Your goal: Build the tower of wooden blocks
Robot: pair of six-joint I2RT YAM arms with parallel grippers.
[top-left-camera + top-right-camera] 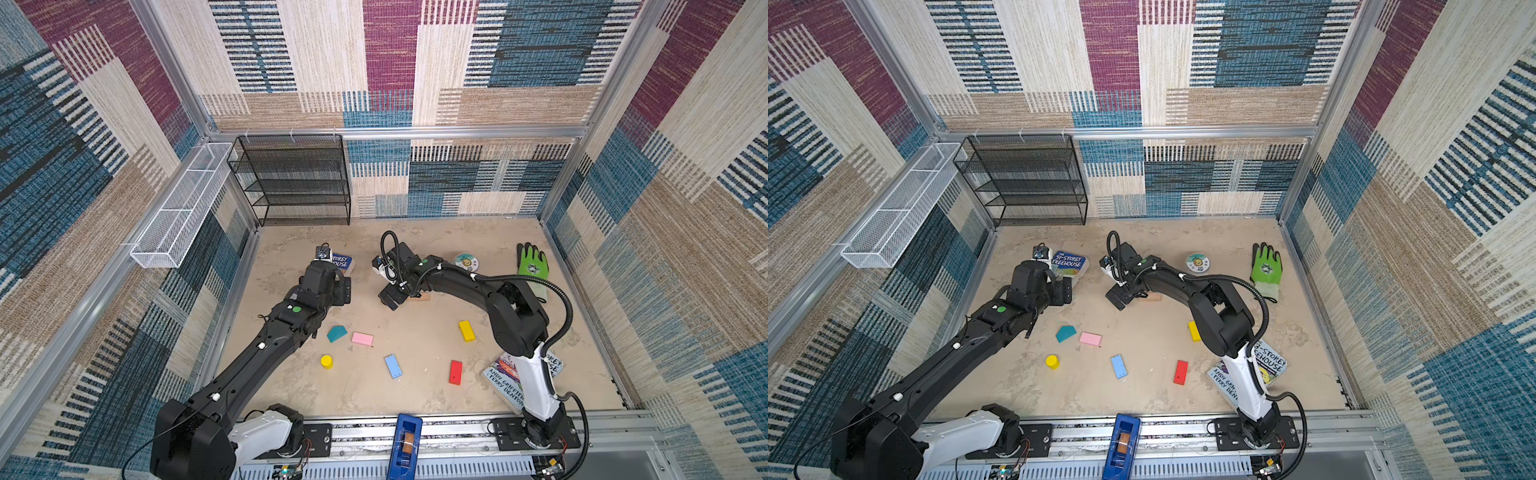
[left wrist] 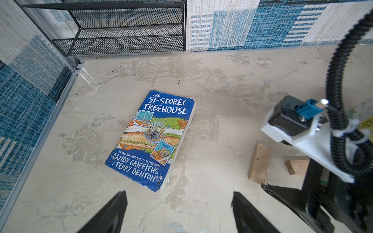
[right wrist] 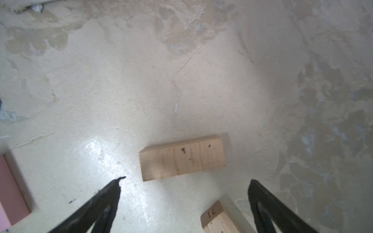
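Observation:
The wood blocks lie loose on the table; no tower shows. A teal house piece point(image 1: 336, 333), pink block point(image 1: 362, 338), yellow cylinder point(image 1: 326, 361), light blue block point(image 1: 393, 366), red block point(image 1: 455, 372) and yellow block point(image 1: 466, 331) are spread across the front half. Two plain wood blocks lie under my right arm: one point(image 3: 182, 158) just ahead of the open right gripper point(image 3: 185, 181), the other point(image 3: 219, 219) between its fingers without touching them. My left gripper point(image 2: 179, 193) hangs open and empty over bare table near a book.
A blue paperback point(image 2: 153, 139) lies ahead of the left gripper, a second one point(image 1: 505, 378) under the right arm's base. A round printed lid point(image 1: 466, 262) and green glove point(image 1: 532, 266) lie back right. A black mesh rack point(image 1: 295, 183) stands at the back.

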